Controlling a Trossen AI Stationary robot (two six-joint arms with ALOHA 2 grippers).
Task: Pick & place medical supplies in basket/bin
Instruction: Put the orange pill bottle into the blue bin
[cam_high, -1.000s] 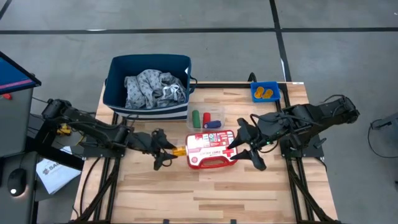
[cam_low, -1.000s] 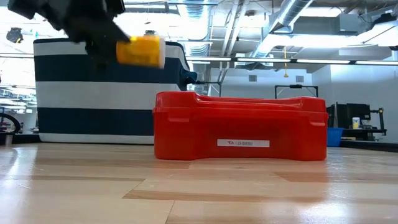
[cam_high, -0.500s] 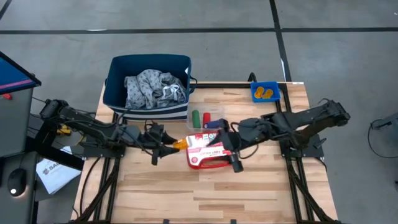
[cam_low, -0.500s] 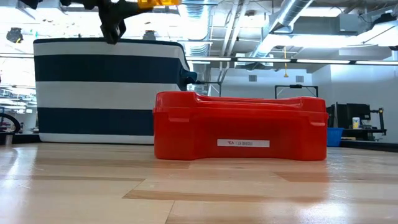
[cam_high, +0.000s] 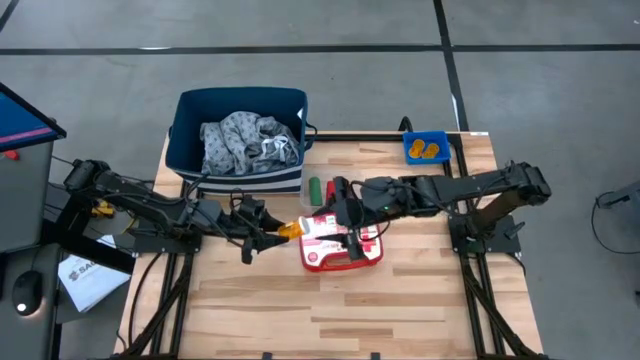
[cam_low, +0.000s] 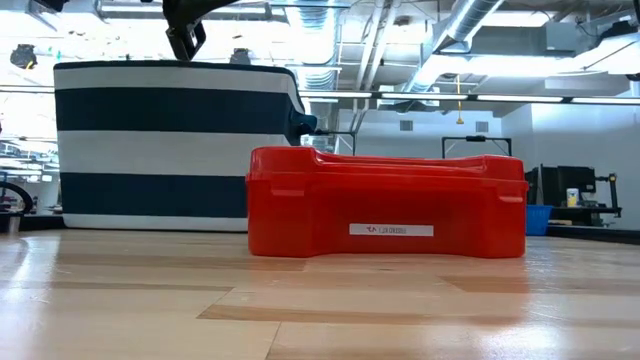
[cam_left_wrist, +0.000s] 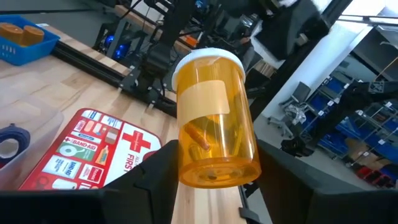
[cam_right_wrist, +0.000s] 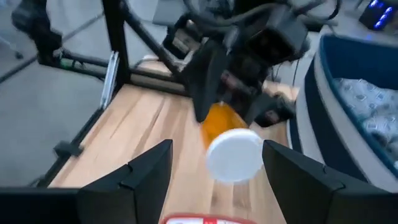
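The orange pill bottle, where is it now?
In the high view the orange pill bottle is held in the left claw, above the table just left of the first-aid case.

The left gripper (cam_high: 268, 237) hangs just left of the first-aid case (cam_high: 340, 240), its fingers clamped on an orange pill bottle (cam_high: 290, 232). The right arm stretches across that case, its right gripper (cam_high: 345, 212) above it with fingers spread wide, facing the left one.

The right gripper (cam_high: 343, 212) has moved across the table, from beside the first-aid case (cam_high: 338, 243) to right above it, and its fingers have spread wider. The left gripper (cam_high: 278, 234) has lifted its orange pill bottle (cam_high: 290, 231) higher, toward the right gripper.
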